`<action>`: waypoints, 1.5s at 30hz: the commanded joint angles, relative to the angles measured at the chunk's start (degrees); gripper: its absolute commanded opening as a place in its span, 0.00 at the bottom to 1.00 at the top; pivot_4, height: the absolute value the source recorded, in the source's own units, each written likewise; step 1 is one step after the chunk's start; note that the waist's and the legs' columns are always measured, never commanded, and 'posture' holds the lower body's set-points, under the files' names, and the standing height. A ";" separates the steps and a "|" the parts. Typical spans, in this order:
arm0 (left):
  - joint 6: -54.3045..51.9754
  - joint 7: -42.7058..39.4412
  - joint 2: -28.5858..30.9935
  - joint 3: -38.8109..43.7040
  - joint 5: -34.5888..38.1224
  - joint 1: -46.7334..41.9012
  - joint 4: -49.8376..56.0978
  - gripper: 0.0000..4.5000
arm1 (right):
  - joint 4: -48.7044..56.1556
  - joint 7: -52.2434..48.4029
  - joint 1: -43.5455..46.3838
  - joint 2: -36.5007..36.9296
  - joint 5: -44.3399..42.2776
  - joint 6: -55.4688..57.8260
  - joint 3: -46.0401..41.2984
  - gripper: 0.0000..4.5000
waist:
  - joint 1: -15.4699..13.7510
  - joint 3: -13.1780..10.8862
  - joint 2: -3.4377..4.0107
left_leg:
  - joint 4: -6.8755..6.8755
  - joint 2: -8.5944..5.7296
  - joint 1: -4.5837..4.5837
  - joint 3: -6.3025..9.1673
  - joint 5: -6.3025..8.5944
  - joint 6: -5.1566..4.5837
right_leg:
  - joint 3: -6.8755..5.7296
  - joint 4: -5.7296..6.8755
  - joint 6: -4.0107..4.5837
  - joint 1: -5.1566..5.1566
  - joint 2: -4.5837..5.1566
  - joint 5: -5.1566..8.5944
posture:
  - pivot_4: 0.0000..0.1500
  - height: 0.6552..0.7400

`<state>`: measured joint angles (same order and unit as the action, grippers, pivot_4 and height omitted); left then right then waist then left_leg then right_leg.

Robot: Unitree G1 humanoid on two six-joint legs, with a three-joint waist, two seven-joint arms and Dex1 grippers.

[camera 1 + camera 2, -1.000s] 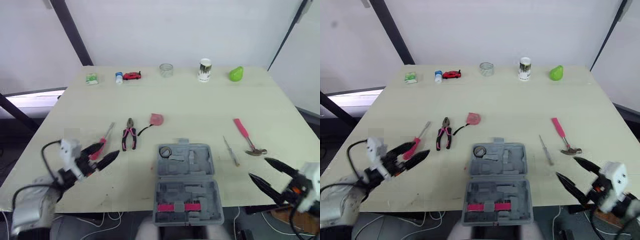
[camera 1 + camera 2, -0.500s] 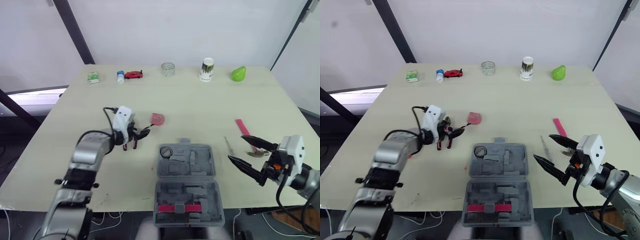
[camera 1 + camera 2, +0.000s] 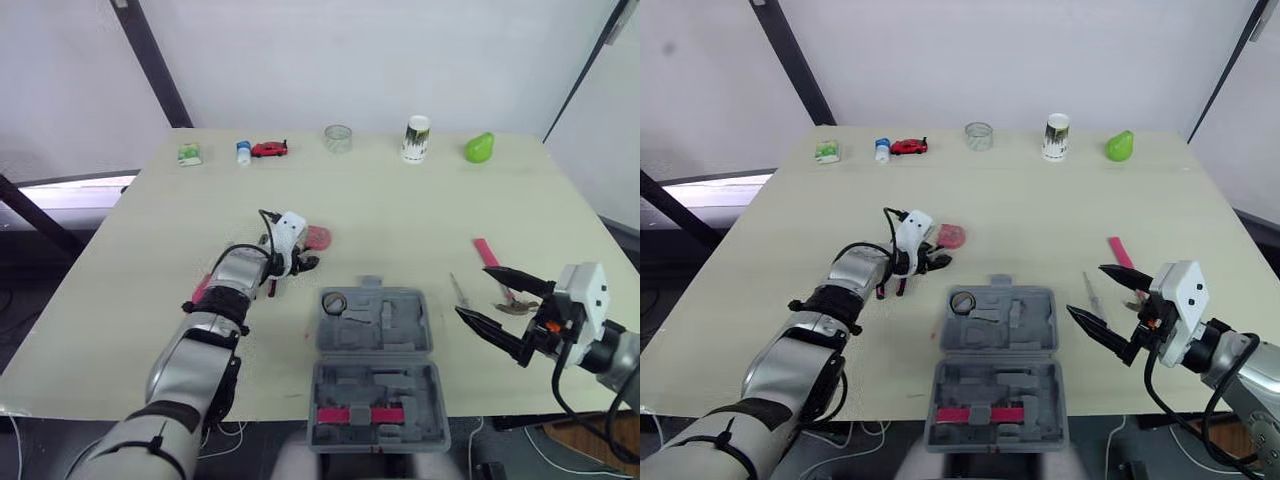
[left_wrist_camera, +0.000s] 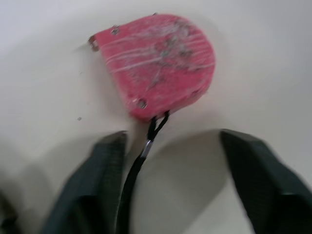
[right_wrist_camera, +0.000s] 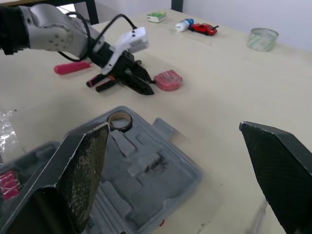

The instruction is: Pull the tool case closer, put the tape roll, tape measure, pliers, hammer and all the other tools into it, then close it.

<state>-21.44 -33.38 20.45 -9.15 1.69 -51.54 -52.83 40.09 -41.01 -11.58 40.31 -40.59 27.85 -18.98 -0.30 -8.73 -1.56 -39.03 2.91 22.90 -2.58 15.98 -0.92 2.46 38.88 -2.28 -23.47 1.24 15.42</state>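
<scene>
The grey tool case (image 3: 375, 372) lies open at the table's front edge, with the tape roll (image 3: 333, 302) in its far left pocket. My left gripper (image 3: 302, 264) is open just short of the red tape measure (image 4: 158, 63), its fingers (image 4: 105, 165) straddling the black cord. Under that wrist, the pink-handled pliers (image 5: 100, 84) are partly hidden. A red screwdriver (image 5: 73, 67) lies behind the left arm. My right gripper (image 3: 472, 292) hangs wide open right of the case, beside a small screwdriver (image 3: 458, 292) and the pink-handled hammer (image 3: 484, 254).
Along the far edge stand a green box (image 3: 189, 153), a small bottle (image 3: 243, 152), a red toy car (image 3: 268, 149), a clear jar (image 3: 338, 137), a white cup (image 3: 416, 138) and a green pear (image 3: 478, 147). Black frame bars rise at the far corners.
My left arm has swung from the front left edge over the pliers to the tape measure. My right gripper has risen from the front right corner toward the hammer, then held.
</scene>
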 commanded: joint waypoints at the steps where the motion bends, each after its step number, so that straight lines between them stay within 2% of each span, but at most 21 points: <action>1: 0.80 1.16 -1.04 0.93 -0.92 -0.20 -2.01 0.33 | 3.04 0.89 -0.42 0.67 -1.76 0.63 -2.31 1.00 | -0.06 0.00 0.00 | -0.04 0.00 0.00 0.00 0.00 0.00 | 0.00 0.02 0.00 0.01 0.00 0.00 | 1.00 1.00; 5: -0.72 2.52 -0.88 2.24 -1.00 1.37 0.28 0.02 | 4.02 1.37 -1.15 0.77 -2.51 1.26 -2.76 1.00 | -0.20 0.00 0.00 | -0.13 0.00 0.02 -0.02 0.00 0.00 | 0.04 0.03 -0.11 0.02 0.00 -0.07 | 1.00 1.00; 10: -5.16 4.18 -0.37 4.39 0.19 6.25 9.19 0.02 | 4.11 1.23 -1.85 0.77 -2.64 1.23 -2.89 1.00 | -0.02 0.00 0.01 | -0.15 0.01 0.02 -0.05 0.00 0.00 | 0.08 0.02 -0.12 0.02 0.00 -0.07 | 1.00 1.00; 22: -26.34 7.37 1.92 10.98 6.03 29.04 48.83 0.02 | 3.41 -2.01 -3.41 0.66 -2.42 -0.12 -1.89 1.00 | 1.14 0.03 0.04 | -0.14 0.17 -0.06 0.12 0.00 0.00 | 0.22 0.04 -0.12 0.01 -0.06 -0.08 | 1.00 1.00; 32: -35.15 6.12 6.39 14.56 11.57 43.45 66.10 0.02 | 2.86 -6.53 -4.31 1.27 -2.76 -0.58 -0.68 1.00 | 1.07 0.04 0.06 | -0.13 0.21 -0.11 0.10 0.01 0.00 | 0.24 0.03 -0.11 0.02 -0.07 -0.08 | 1.00 1.00; 38: -41.25 3.99 7.62 18.11 17.97 53.61 76.38 0.02 | 2.97 -11.08 -5.44 3.21 -2.54 -0.76 0.98 1.00 | 1.07 0.05 0.08 | -0.12 0.24 -0.13 0.06 0.01 0.00 | 0.28 0.00 -0.10 0.01 -0.07 -0.07 | 1.00 1.00; 45: -45.79 2.48 9.88 21.34 23.40 61.72 83.00 0.02 | 2.40 -15.20 -6.35 4.72 -2.25 -2.04 1.29 1.00 | 0.95 0.06 0.09 | -0.12 0.24 -0.16 0.05 0.02 0.00 | 0.27 0.00 -0.09 0.02 -0.06 -0.06 | 1.00 1.00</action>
<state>-65.48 -30.25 29.79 12.05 24.07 8.78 29.14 41.75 -55.39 -17.80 44.46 -42.17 26.97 -16.75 0.64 -8.67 -1.47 -39.15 3.14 22.74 -2.54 16.00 -0.92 2.73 38.87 -2.36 -23.45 1.18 15.35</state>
